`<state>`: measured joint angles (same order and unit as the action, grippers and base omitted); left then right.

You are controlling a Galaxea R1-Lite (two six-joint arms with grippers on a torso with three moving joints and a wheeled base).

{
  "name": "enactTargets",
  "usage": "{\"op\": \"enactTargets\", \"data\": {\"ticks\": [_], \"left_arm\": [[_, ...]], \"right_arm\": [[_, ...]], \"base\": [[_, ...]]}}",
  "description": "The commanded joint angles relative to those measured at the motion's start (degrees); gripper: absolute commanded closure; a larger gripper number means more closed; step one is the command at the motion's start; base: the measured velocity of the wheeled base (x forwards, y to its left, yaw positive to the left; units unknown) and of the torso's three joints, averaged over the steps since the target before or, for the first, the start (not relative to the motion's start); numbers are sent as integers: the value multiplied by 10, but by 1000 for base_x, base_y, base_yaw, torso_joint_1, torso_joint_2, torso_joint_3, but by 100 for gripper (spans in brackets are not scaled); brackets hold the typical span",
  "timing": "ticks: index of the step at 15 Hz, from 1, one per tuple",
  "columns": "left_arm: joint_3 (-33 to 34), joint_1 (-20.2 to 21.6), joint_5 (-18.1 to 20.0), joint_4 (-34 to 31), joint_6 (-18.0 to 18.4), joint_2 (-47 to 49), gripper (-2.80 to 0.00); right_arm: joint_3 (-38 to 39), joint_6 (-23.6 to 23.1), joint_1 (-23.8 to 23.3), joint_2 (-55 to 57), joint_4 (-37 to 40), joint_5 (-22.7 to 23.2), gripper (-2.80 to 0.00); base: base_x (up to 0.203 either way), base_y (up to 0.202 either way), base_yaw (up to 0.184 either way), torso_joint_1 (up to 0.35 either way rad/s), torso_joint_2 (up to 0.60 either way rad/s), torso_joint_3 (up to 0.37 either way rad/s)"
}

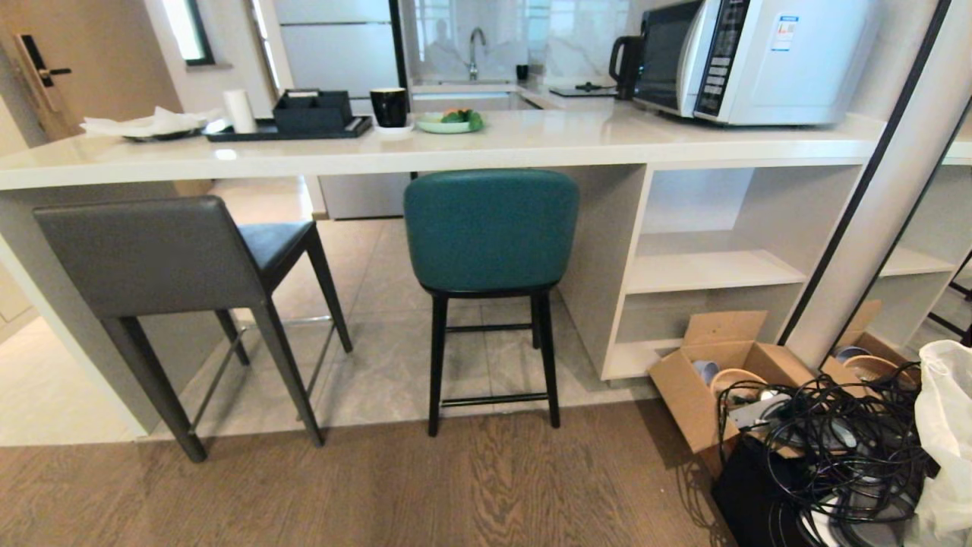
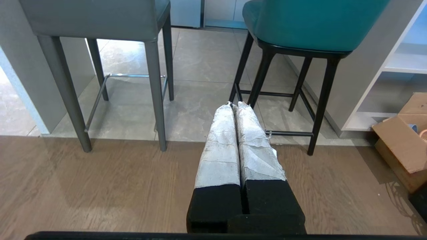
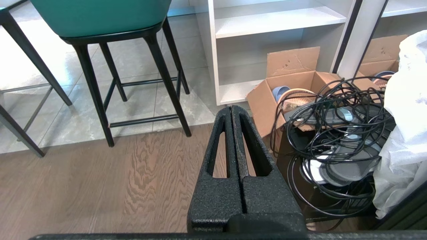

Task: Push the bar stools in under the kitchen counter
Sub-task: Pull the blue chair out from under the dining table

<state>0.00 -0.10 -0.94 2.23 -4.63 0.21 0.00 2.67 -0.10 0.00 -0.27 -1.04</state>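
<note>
The teal bar stool (image 1: 490, 228) stands square to the kitchen counter (image 1: 456, 152), its seat under the white slab and its back just in front of the edge. The grey bar stool (image 1: 152, 254) stands to its left, turned at an angle, its back out in front of the counter. Both stools show again in the left wrist view, grey (image 2: 100, 20) and teal (image 2: 310, 23). My left gripper (image 2: 236, 104), fingers wrapped in white tape, is shut and empty, low over the wood floor short of the stools. My right gripper (image 3: 232, 108) is shut and empty, right of the teal stool (image 3: 100, 16).
An open cardboard box (image 1: 721, 372) and a tangle of black cables (image 1: 835, 448) lie on the floor at the right, beside a white plastic bag (image 1: 945, 433). White shelf cubbies (image 1: 714, 266) fill the counter's right end. A microwave (image 1: 752, 57), tray (image 1: 288, 129) and cup (image 1: 389, 106) stand on top.
</note>
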Motion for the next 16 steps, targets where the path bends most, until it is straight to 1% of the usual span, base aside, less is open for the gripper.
{"op": "enactTargets", "data": {"ticks": [1,8,16], "left_arm": [[1,0,0,0,-1,0,0],[1,0,0,0,-1,0,0],[1,0,0,1,-1,0,0]], "right_arm": [[0,0,0,1,0,0,0],[0,0,0,1,-1,0,0],[0,0,0,1,0,0,0]], "base": [[0,0,0,0,0,0],[10,0,0,-1,-1,0],[191,0,1,4,-1,2]]}}
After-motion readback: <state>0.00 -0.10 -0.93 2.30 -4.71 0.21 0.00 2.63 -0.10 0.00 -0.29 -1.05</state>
